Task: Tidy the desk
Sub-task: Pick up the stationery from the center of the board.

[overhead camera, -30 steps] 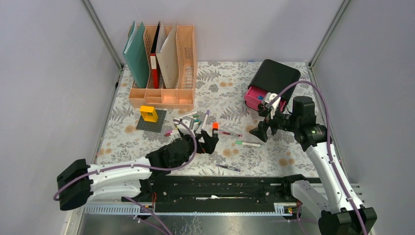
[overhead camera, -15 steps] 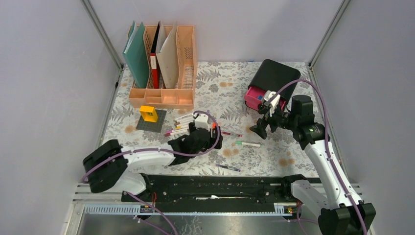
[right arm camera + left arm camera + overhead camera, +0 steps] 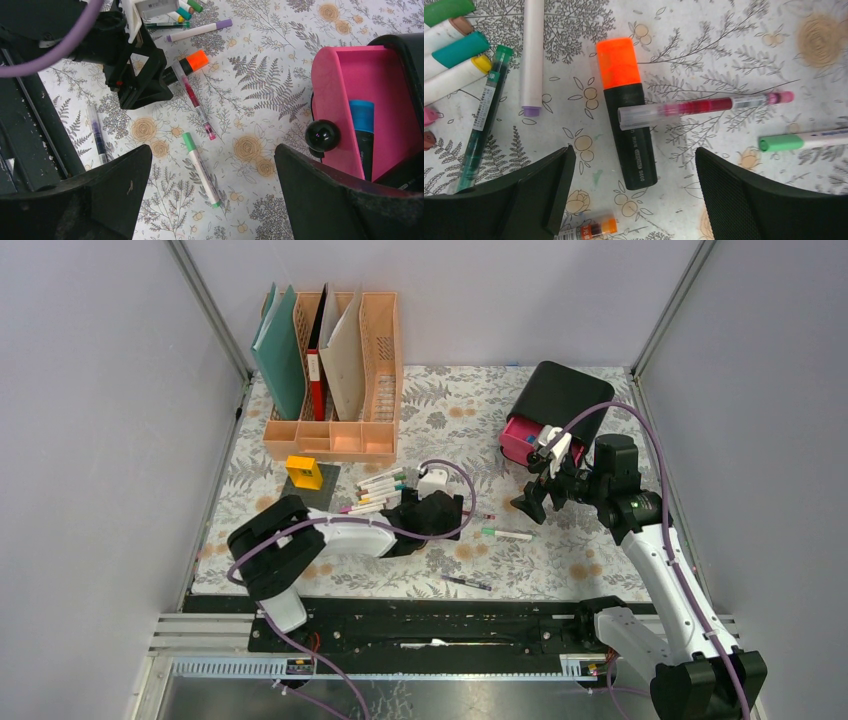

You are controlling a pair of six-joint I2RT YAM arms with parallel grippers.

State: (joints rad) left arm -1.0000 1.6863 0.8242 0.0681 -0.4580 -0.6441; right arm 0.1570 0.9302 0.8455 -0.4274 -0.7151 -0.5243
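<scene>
The desk [image 3: 460, 420] wears white cloth with grey ferns and tan flowers. My left gripper [image 3: 443, 512] is open and empty, low over a black highlighter with an orange cap [image 3: 618, 65]. In the left wrist view its open gripper [image 3: 633, 152] straddles the highlighter's black end. A clear pink pen [image 3: 704, 106] lies across the highlighter. My right gripper [image 3: 538, 502] is open and empty above a green-capped white marker [image 3: 201, 169], with its open gripper [image 3: 213, 150] well apart around it. The marker also shows in the top view [image 3: 507, 534].
A pink drawer [image 3: 350, 100] with a blue marker [image 3: 362, 130] stands open in a black box [image 3: 560, 395]. Several markers [image 3: 375, 490] lie left of my left gripper. A dark pen [image 3: 467, 583] lies near the front edge. A peach file rack [image 3: 335, 370] and a yellow block [image 3: 304, 472] stand back left.
My left arm has reached forward and to the right, and its gripper now covers the orange-capped highlighter in the top view. My right arm has barely moved.
</scene>
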